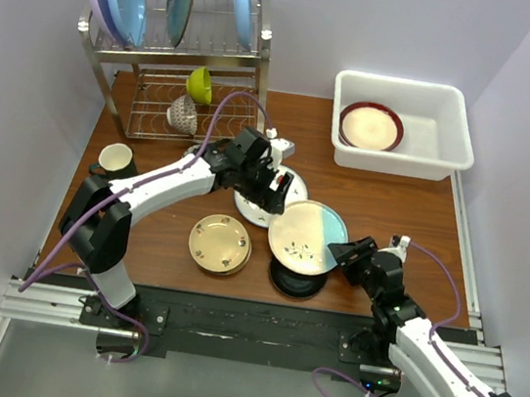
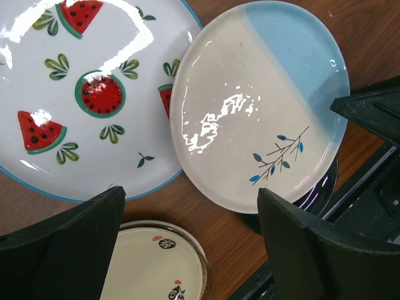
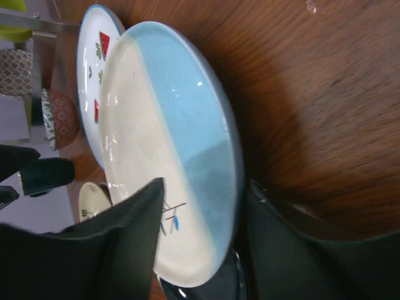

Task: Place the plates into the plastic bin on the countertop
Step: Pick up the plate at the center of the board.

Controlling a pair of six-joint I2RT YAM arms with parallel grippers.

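Note:
A cream-and-teal plate [image 1: 307,232] [image 3: 169,125] lies tilted on a glossy black plate [image 1: 295,280] at the front of the countertop [image 1: 401,213]. My right gripper [image 1: 344,254] [image 3: 203,187] straddles its near-right rim, one finger over the face and one under the edge; whether they pinch it does not show. My left gripper [image 1: 271,188] [image 2: 190,206] hangs open over the white plate with red watermelon spots [image 2: 94,106]. A gold-tan plate [image 1: 219,243] [image 2: 156,262] lies to the front left. The white plastic bin [image 1: 409,86] at the back right holds a maroon-rimmed cream plate [image 1: 371,127].
A steel wire rack [image 1: 176,58] stands at the back left with large blue and lilac plates upright on top, and a lime-green bowl [image 1: 200,84] and a patterned cup [image 1: 183,116] below. A dark mug [image 1: 115,160] sits near the left edge.

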